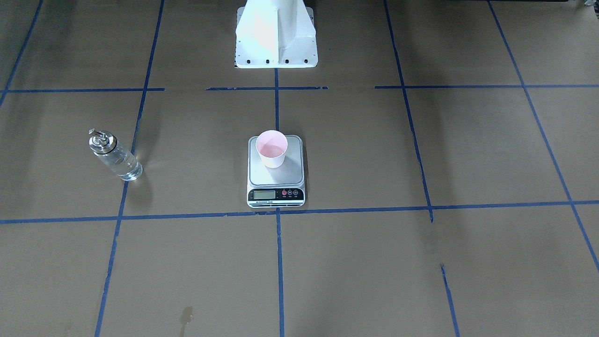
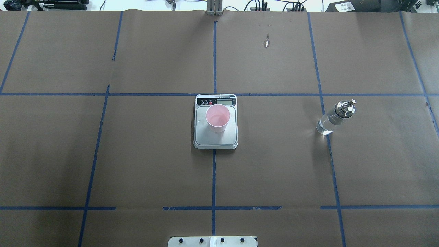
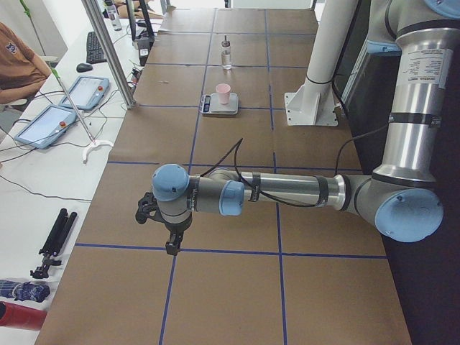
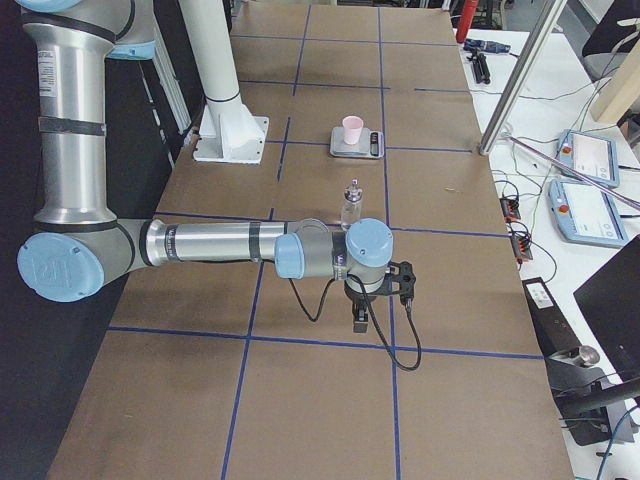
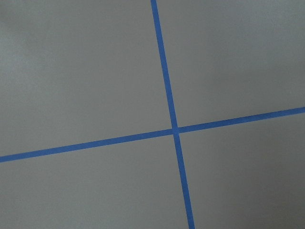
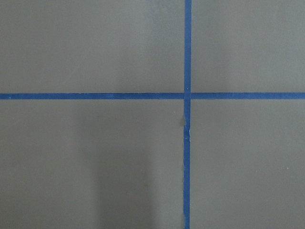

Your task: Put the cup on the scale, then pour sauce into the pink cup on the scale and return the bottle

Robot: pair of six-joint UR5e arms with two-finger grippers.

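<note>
Left pincer (image 3: 172, 244), right pincer (image 4: 360, 320), cannot tell whether apart, cup (image 2: 217, 118) on scale (image 2: 216, 139), print (image 1: 269, 202) unreadable

1. Cannot tell how jaws of left gripper (image 3: 172, 243) stand: seen only in exterior left view, small and dark.
2. Cannot tell for right gripper (image 4: 361, 318) either: only in exterior right view, fingers not resolved.
3. Cannot read digits on display (image 1: 264, 194) of scale (image 1: 276, 174): too small in every view.
4. Cannot judge fill inside cup (image 1: 272, 149): no liquid surface distinguishable.
5. Cannot fix level of sauce (image 2: 325, 125) in bottle (image 2: 335, 116): clear on clear glass.
6. Cannot see bottle base in exterior right view: behind near arm's wrist.
7. Cropped by top edge in front-facing view, by bottom edge in overhead: robot base (image 1: 276, 42).
8. Cropped by left edge of exterior left view: operator (image 3: 18, 61).
</note>
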